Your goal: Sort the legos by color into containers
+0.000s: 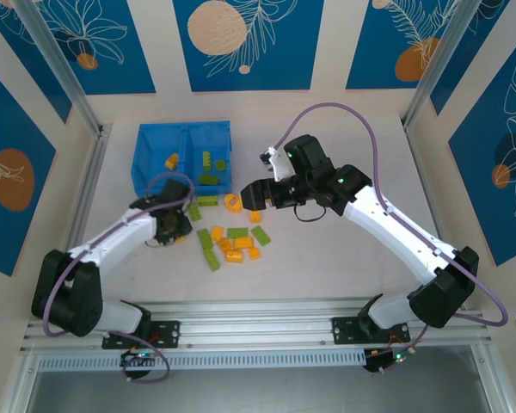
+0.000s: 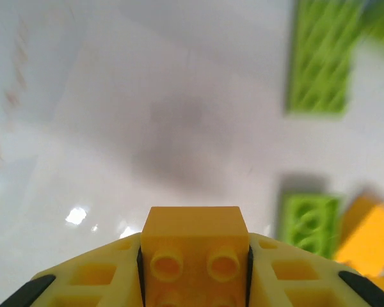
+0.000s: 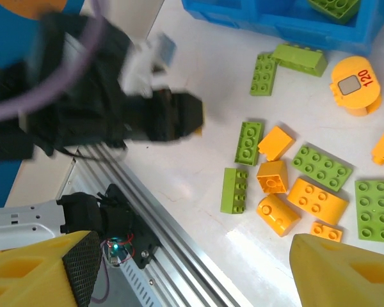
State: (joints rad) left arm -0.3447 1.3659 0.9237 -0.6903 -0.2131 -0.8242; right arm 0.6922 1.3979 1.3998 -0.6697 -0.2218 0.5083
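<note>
The white table [image 1: 327,267] ends in an aluminium rail [image 1: 258,314] along its near edge. A second rail [image 1: 88,185] runs up its left side. Blue-patterned wall panels [image 1: 241,43] close the back and both sides. The widest bare stretch lies on the right half, under and beyond the right arm. A narrower strip stays free between the loose bricks and the near rail.

The bright blue plastic bin [image 1: 141,163] sits in the far-left part of the table, close to the left rail and the back wall. Its left compartment [image 1: 159,142] holds one orange-yellow brick. Its right compartment [image 1: 219,142] holds lime-green bricks [image 1: 208,179]; the exact count is hard to tell.

The loose orange-yellow and lime-green studded bricks [image 1: 232,243] lie scattered on the table just in front of the bin's right corner, between the two arms. A round orange-yellow piece marked 120 [image 3: 355,83] lies near the bin's front wall.

The left hand [image 2: 194,259] is low over the table at the left edge of the scatter. Its yellow fingers [image 2: 96,278] are clamped on a small orange-yellow studded plastic brick [image 2: 194,233], touching it on both sides.

The right hand [image 3: 192,256] hovers above the scatter with its fingers wide apart and nothing between them.
</note>
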